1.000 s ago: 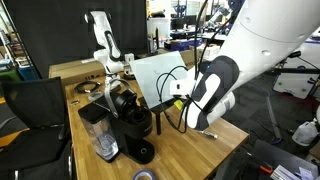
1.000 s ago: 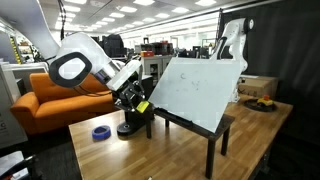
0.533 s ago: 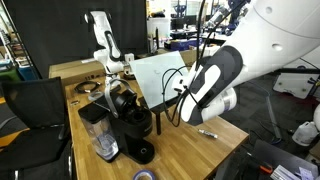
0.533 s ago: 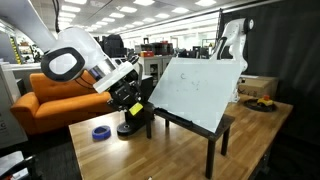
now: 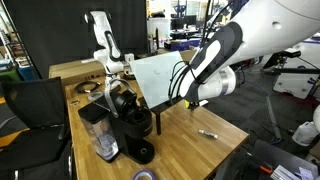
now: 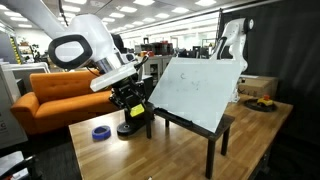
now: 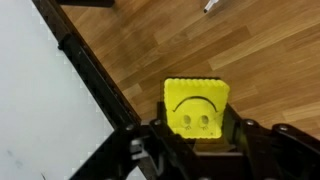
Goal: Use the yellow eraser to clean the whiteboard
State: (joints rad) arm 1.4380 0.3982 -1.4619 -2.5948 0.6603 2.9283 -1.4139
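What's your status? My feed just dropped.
Gripper shut on yellow eraser. Eraser beside whiteboard, not on it yet. White marker on table, off to the side; coffee machine close by.

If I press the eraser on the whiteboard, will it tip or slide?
The whiteboard looks rigid and flat, so likely no flexing. It sits tilted on a slim black stand, so hard pressing might shift or tip it.

Wooden table: coffee machine, whiteboard on black stand, marker pen, blue tape roll.
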